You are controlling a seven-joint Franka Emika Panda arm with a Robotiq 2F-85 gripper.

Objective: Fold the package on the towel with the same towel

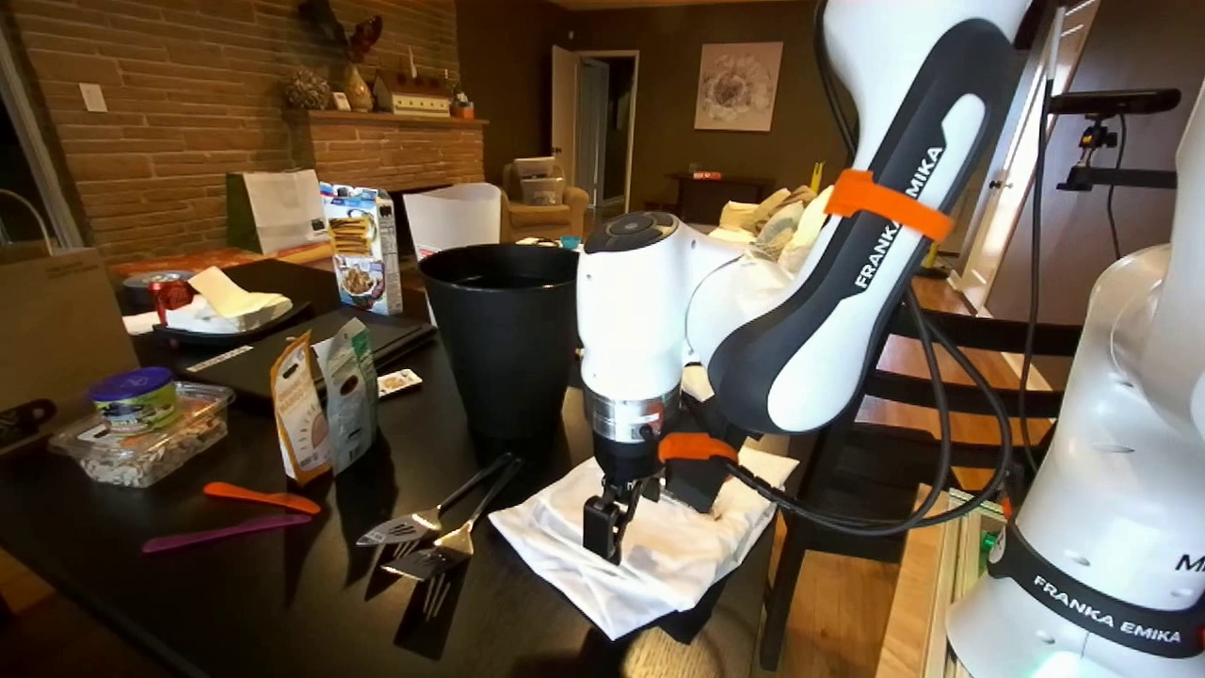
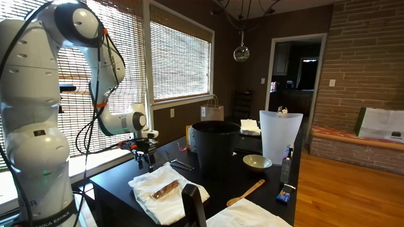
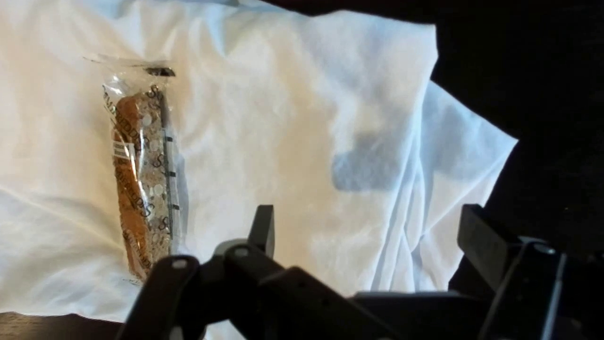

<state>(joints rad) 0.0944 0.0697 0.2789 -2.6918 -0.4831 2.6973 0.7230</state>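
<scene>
My gripper (image 3: 367, 229) hangs spread wide, gripping nothing, over the towel (image 3: 288, 141); the package (image 3: 147, 174) lies on it, off to my side, uncovered: in place, yes, but all the folding's left!

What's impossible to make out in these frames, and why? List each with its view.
Package, wrist view: print on its label is too small and blurred.
Package's lower end, wrist view: partly behind the tool.
Towel, wrist view: left side cut off by the picture's edge.
Towel, in an exterior view: part hidden behind a chair.
Bin, in both exterior views: its walls hide the bottom inside.
</scene>
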